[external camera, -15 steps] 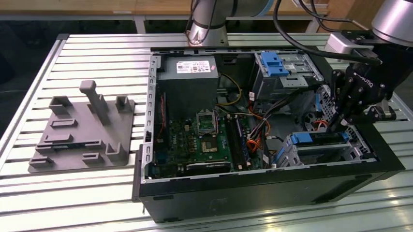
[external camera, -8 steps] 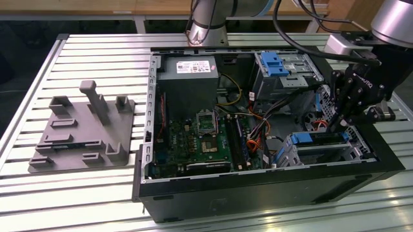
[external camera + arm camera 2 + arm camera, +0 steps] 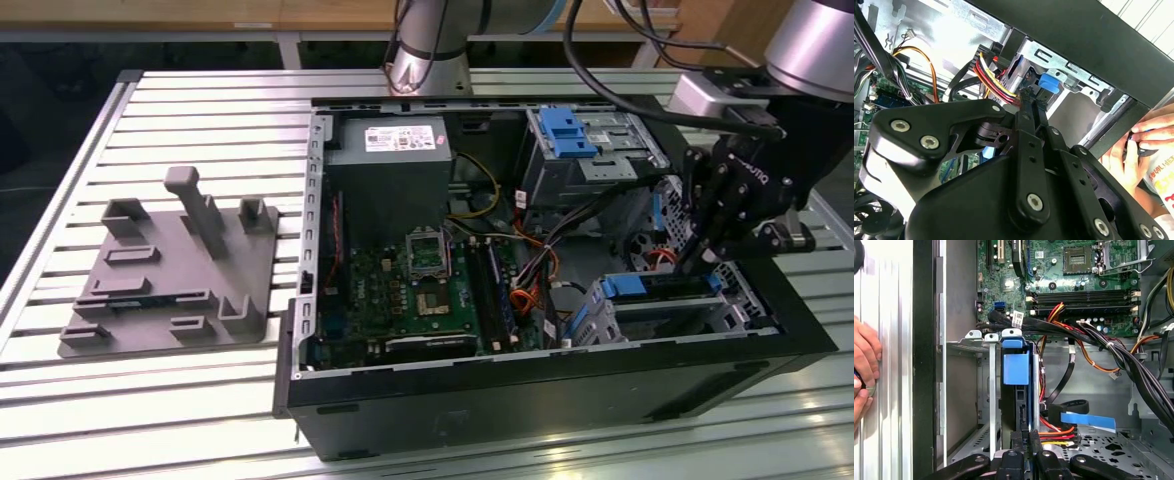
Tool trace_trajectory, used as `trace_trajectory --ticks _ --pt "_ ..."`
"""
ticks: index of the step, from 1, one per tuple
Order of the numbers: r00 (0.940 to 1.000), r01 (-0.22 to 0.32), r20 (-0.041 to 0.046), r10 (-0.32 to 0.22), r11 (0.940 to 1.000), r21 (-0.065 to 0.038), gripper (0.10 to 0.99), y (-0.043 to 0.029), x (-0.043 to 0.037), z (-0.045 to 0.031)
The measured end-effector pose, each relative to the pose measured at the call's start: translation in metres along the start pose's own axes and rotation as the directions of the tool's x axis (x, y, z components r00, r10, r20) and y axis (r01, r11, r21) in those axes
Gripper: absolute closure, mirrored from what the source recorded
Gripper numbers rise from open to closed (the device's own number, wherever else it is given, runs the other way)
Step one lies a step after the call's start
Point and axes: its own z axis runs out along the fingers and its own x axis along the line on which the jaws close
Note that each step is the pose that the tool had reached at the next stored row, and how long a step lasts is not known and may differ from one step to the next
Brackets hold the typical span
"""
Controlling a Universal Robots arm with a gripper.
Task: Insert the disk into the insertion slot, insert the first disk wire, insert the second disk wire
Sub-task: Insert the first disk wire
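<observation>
The disk (image 3: pixel 661 288) sits in the insertion slot (image 3: pixel 731 318) at the case's corner on the exterior view's right, its blue carrier (image 3: pixel 1015 367) showing edge-on. My gripper (image 3: pixel 697 262) reaches down to the disk's end. Its fingertips (image 3: pixel 1017 439) stand close together on the plug of a red, yellow and orange disk wire (image 3: pixel 1056 432), right at the disk's edge. In the second wrist view the same wire bundle (image 3: pixel 995 75) runs up to my gripper (image 3: pixel 1026 95) beside the carrier (image 3: pixel 1048 82). A black flat wire with a blue tag (image 3: pixel 1087 420) lies loose beside it.
The motherboard (image 3: pixel 427 290) covers part of the case floor, and cable bundles (image 3: pixel 1114 352) cross above the bay. A taller grey cage with a blue latch (image 3: pixel 571 135) stands at the back. A grey fixture (image 3: pixel 167 270) lies on the slatted table. A person's hand (image 3: pixel 1149 137) rests outside the case wall.
</observation>
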Motion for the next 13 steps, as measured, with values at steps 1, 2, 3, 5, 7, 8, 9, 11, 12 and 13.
trace_trajectory --ticks 1,2,3,5,7,8,9,11,12,13 --pt "1.0 0.0 0.0 0.0 1.0 0.0 0.922 0.0 0.0 0.0002" --pt "1.0 0.0 0.0 0.0 1.0 0.0 0.922 0.0 0.0 0.0004" --pt "1.0 0.0 0.0001 0.0 1.0 0.0 0.922 0.0 0.0 0.0006" --pt "1.0 0.0 0.0002 0.0 1.0 0.0 0.922 0.0 -0.0001 0.0012" --pt "1.0 0.0 0.0001 0.0 1.0 0.0 0.922 -0.0001 -0.0001 0.0019" --pt "1.0 0.0 0.0 0.0 1.0 0.0 0.922 -0.0001 -0.0002 0.0022" --pt "1.0 0.0 0.0001 0.0 1.0 0.0 0.922 -0.0001 -0.0002 0.0026" --pt "1.0 0.0 -0.0001 0.0 1.0 0.0 0.922 -0.0001 -0.0003 0.0032" --pt "1.0 0.0 0.0 0.0 1.0 0.0 0.922 -0.0001 -0.0003 0.0036" --pt "1.0 0.0 0.0001 0.0 1.0 0.0 0.922 -0.0001 -0.0004 0.004"
